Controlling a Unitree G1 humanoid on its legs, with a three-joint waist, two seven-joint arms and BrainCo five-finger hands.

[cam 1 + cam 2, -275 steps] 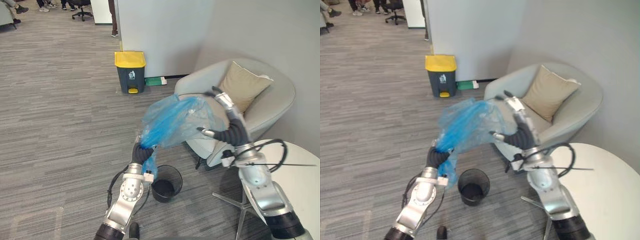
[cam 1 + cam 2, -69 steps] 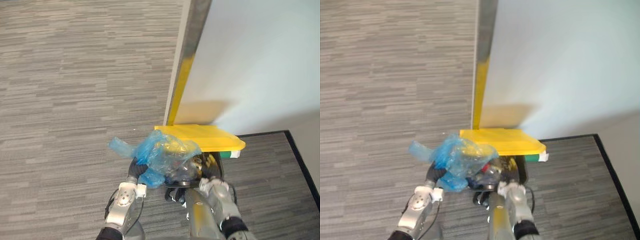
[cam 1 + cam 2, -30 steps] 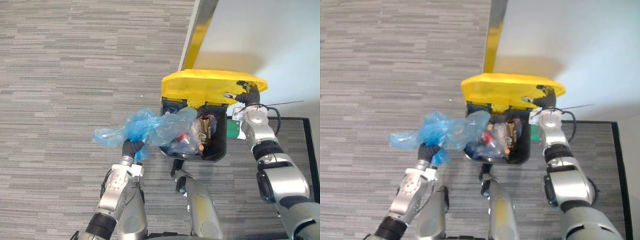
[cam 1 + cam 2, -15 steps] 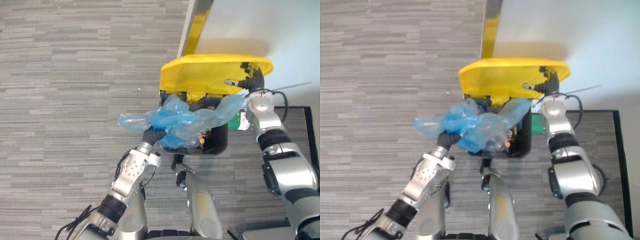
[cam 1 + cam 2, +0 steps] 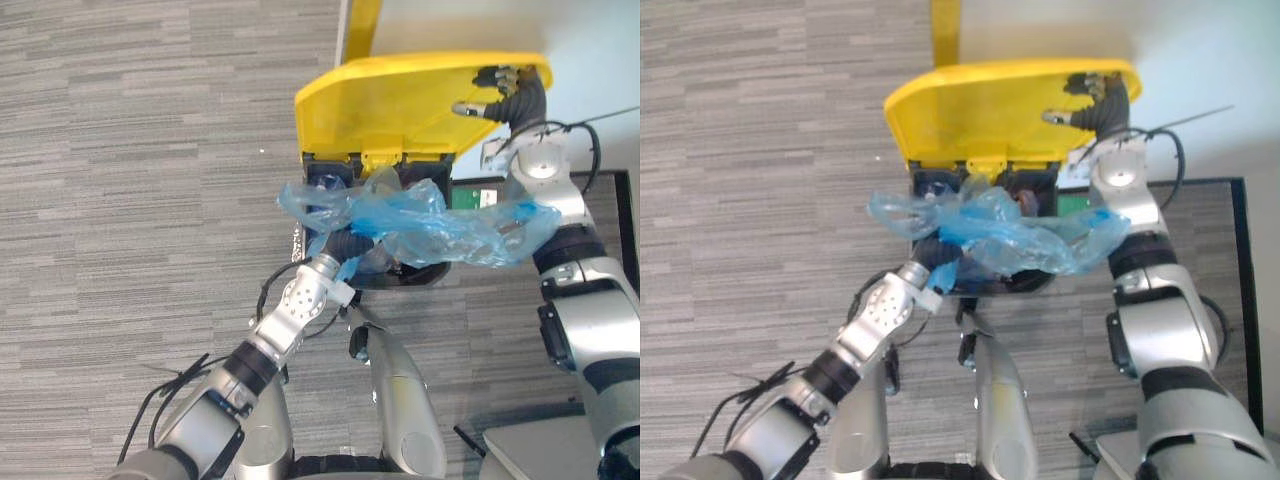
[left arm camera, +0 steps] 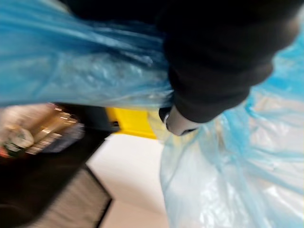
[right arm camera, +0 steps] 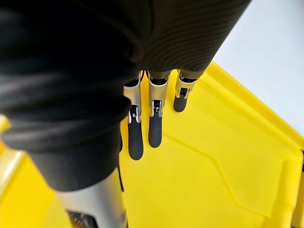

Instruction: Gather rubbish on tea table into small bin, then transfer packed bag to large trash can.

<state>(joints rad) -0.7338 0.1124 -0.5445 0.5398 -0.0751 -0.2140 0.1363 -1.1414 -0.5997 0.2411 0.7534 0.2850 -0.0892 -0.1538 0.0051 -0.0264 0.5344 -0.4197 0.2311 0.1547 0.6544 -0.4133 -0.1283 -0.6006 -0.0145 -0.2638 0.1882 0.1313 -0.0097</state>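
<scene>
Blue bag (image 5: 440,225): hangs over the mouth of the large trash can (image 5: 402,278), neck clenched in our left robot hand (image 5: 345,245). Yellow lid (image 5: 390,100): propped open by our right robot hand (image 5: 508,92), fingers straight, clearing entry.

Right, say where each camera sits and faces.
Left eye view: on the head, looking down at the blue bag; both arms show.
Right eye view: same, slightly aside; shares yellow lid with right wrist view.
Left wrist view: along left hand gripping the bag.
Right wrist view: along right hand, fingers flat on the lid.
</scene>
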